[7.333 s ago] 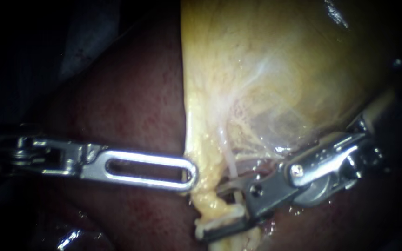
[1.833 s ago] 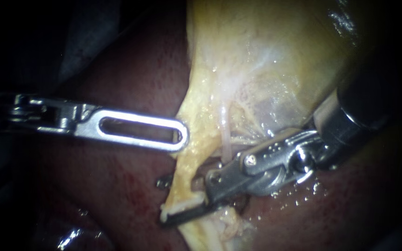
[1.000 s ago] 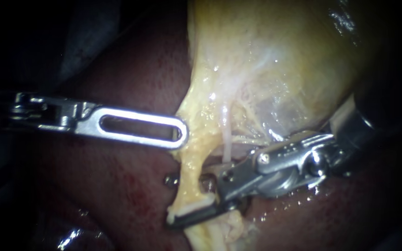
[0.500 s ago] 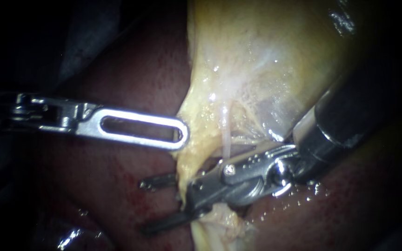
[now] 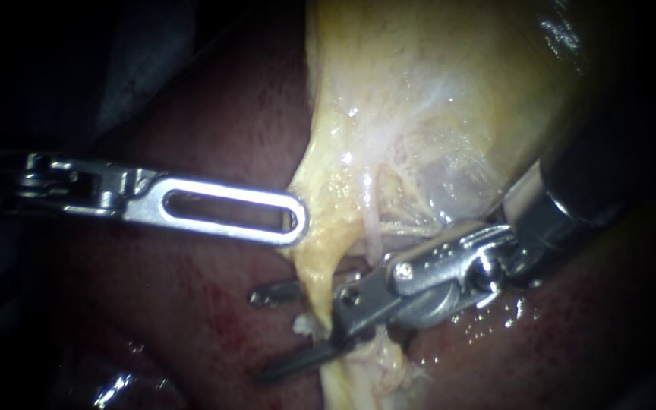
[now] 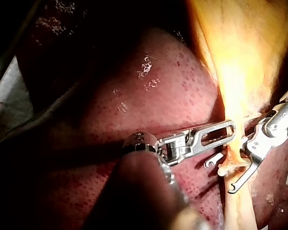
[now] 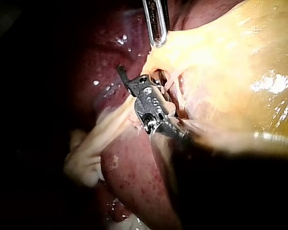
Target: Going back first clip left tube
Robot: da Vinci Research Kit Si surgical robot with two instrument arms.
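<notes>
Endoscope view: the left instrument (image 5: 294, 222) comes in flat over the liver (image 5: 214, 152). Its slotted jaws lie together, pinched on the edge of the yellow tissue (image 5: 320, 190) below the gallbladder (image 5: 434, 99), holding it out sideways. The right instrument (image 5: 261, 335) has its jaws standing apart, one tip on each side of the left tube (image 5: 314, 285), neither seen pressing it.

Left tube = the thick yellow strand running down from that tissue. A thinner pale tube (image 5: 372, 228) sits just beside it, nearer the right instrument's hinge. A small white piece (image 5: 300, 326) lies on the left tube between the jaws. It is probably the clip; cannot tell whether it is fully closed.

Handling (judged): the tube is soft, wet, slippery and light, and would stretch and tear rather than resist. The clip is tiny and likely to drag if a jaw catches it. The safe hold is the fatty tissue edge, not the tube or clip. Backing out calls for wide jaws drawn straight along their own line.

Containers: none in view.
</notes>
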